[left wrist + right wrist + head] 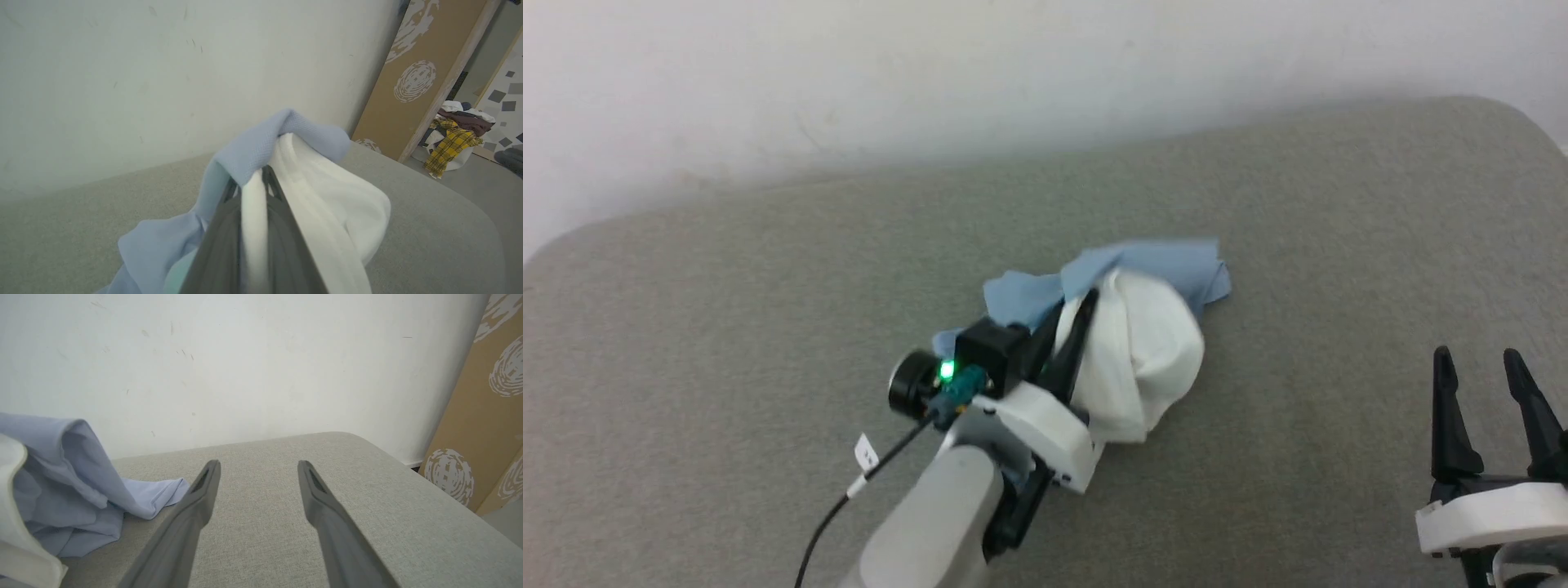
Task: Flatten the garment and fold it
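**Left grip sits on a bunched collar: watch what comes up with it**

Your left gripper (1072, 314) is closed narrow on the light blue soft short-sleeved shirt with the wide white collar (1168, 265). A strip of white collar cloth is pinched between its two dark fingers. The shirt is a crumpled heap near the middle of the grey woven padded surface (768, 327), with nothing flattened yet. Your right gripper (1478, 355) stands with its fingers wide apart and empty, low at the right and well apart from the shirt.

What could go wrong, as I judge it:
- The pinch looks to take in folded layers, not a single edge. If you lift or pull from here, the whole bundle may come along without spreading.
- The hold is on a thin fold near the fingertips, so a sharp tug could slip the cloth out.
- White collar cloth drapes over the left fingers, so it may cling or snag when you release.
- With one hand holding, the shirt will only drag. The right gripper needs its own hold on a blue edge.

The left wrist view shows the pinched strip itself, which the head view hides behind the wrist. The right wrist view shows folded blue cloth at the left, well away from the right gripper's fingers.
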Available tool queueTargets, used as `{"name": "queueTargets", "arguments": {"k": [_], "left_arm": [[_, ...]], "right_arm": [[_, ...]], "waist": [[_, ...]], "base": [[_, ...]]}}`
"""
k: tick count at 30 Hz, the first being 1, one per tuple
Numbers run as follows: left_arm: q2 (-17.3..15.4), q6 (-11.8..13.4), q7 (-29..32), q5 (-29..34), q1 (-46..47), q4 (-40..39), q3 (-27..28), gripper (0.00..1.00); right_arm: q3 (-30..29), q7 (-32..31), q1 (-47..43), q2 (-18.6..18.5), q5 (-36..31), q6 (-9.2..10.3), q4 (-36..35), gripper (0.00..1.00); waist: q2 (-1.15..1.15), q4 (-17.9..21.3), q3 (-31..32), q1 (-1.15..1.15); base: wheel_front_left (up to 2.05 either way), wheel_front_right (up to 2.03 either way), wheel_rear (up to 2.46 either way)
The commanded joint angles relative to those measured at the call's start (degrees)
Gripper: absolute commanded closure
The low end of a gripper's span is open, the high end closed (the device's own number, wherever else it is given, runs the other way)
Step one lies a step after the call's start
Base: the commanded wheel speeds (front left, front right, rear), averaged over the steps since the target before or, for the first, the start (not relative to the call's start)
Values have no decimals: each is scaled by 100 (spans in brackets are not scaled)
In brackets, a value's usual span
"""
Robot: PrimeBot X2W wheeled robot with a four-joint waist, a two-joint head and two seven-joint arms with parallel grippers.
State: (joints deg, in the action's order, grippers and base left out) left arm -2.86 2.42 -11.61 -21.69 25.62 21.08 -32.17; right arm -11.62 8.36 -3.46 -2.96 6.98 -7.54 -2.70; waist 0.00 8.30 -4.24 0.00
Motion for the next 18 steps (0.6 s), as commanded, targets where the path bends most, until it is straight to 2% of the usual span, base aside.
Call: {"name": "queueTargets", "arguments": {"k": [1, 5, 6, 7, 11, 14, 18], "left_arm": [[-10, 26, -36, -27, -91, 159, -23, 100], [-7, -99, -131, -149, -298, 891, -186, 99], [-6, -133, -161, -157, -321, 1007, -245, 58], [-5, -164, -193, -172, -344, 1066, -311, 0], [-3, -305, -305, -257, -376, 885, -544, 0], [-3, -353, -334, -195, -408, 140, -493, 0], [-3, -286, -337, 72, -651, -866, -163, 0]], "right_arm": [[11, 41, 84, 8, 42, 5, 14, 0], [78, 90, 185, 8, 84, 5, 113, 0], [85, 98, 201, 8, 88, 5, 137, 0], [85, 112, 216, 8, 85, 5, 167, 0], [83, 148, 239, 8, 46, 5, 267, 0], [78, 139, 208, 8, 20, 5, 250, 0], [87, 103, 156, 8, -4, 5, 205, 0]], "waist": [[0, 418, -458, 0], [0, 415, -545, 0], [0, 391, -534, 0], [0, 365, -519, 0], [0, 198, -380, 0], [0, 35, -262, 0], [0, -169, -108, 0]], "base": [[0, 0, 0], [0, 0, 0], [0, 0, 0], [0, 0, 0], [0, 0, 0], [0, 0, 0], [0, 0, 0]]}}
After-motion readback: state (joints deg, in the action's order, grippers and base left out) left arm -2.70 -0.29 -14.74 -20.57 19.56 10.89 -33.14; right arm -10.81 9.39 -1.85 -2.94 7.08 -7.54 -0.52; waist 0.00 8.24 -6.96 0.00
